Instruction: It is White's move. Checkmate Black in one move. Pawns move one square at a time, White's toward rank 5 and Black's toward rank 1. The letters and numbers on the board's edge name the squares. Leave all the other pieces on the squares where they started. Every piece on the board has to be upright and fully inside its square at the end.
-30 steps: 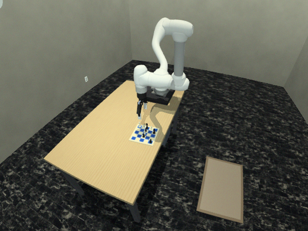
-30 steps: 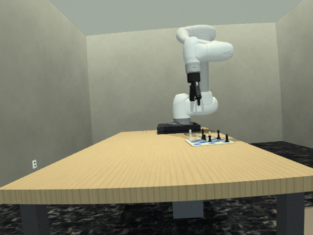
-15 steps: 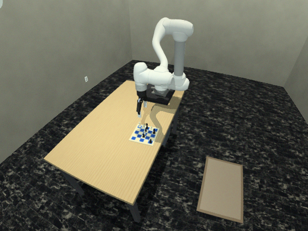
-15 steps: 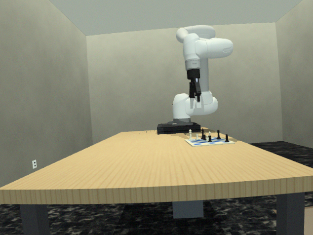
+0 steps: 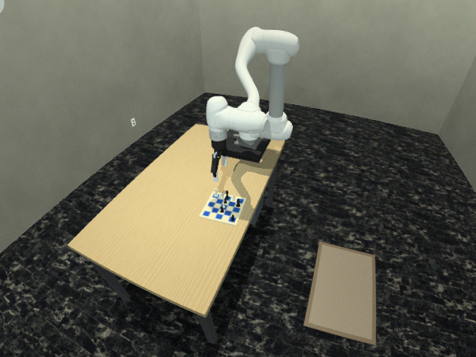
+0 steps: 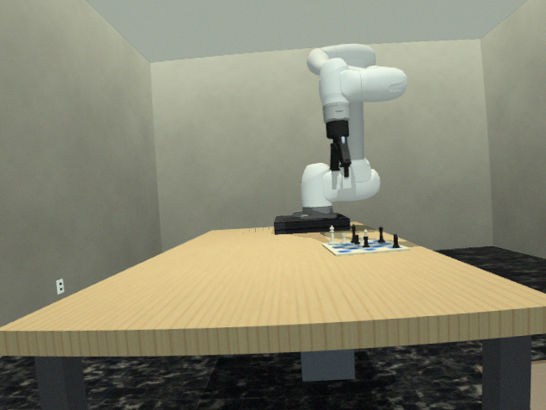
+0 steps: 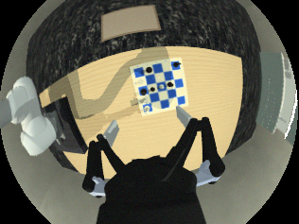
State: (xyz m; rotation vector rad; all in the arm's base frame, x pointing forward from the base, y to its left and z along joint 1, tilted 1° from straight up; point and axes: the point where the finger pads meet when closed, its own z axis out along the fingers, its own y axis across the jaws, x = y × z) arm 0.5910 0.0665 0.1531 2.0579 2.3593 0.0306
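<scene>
While the gripper [image 6: 339,172] is held wide open and empty high above the counter [image 6: 246,282], the chessboard [image 6: 365,250] is seen well below it.

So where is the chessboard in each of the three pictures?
Top view: the chessboard lies just below the middle, near the table's right edge, below the gripper.
Exterior view: it is right of the middle, far back on the table, in front of the arm's black base.
Wrist view: it sits just above the middle, beyond the open fingers.
Shared landmark: the black base, close to the board in all views.
</scene>
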